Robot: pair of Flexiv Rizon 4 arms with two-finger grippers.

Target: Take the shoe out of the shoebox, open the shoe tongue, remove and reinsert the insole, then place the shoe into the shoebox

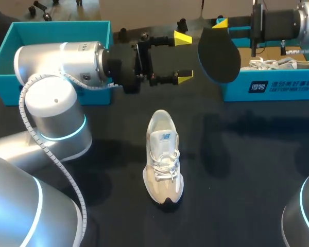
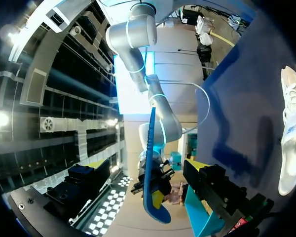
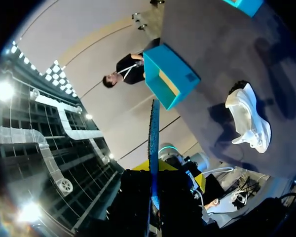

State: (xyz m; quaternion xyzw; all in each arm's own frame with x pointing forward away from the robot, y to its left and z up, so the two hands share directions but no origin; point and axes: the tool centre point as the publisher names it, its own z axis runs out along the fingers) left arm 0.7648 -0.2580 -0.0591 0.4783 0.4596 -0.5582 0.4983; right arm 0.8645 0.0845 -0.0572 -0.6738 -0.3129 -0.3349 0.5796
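Observation:
A white sneaker (image 1: 164,157) lies on the black table, toe towards the near edge; it also shows beside my left gripper (image 2: 291,133) and off to the side of my right one (image 3: 249,121). My right gripper (image 1: 224,25) is shut on the dark insole (image 1: 219,54), holding it in the air over the table's far side. The insole appears edge-on (image 3: 154,143) between the right fingers (image 3: 155,173). Just left of the insole, my left gripper (image 1: 184,57) is open and holds nothing. Ahead of its fingers (image 2: 145,165) stands the insole (image 2: 150,173).
A blue shoebox (image 1: 268,85) at the far right holds a second white shoe (image 1: 278,63). Another blue box (image 1: 51,31) stands at the far left behind my left arm, also seen in the right wrist view (image 3: 170,74).

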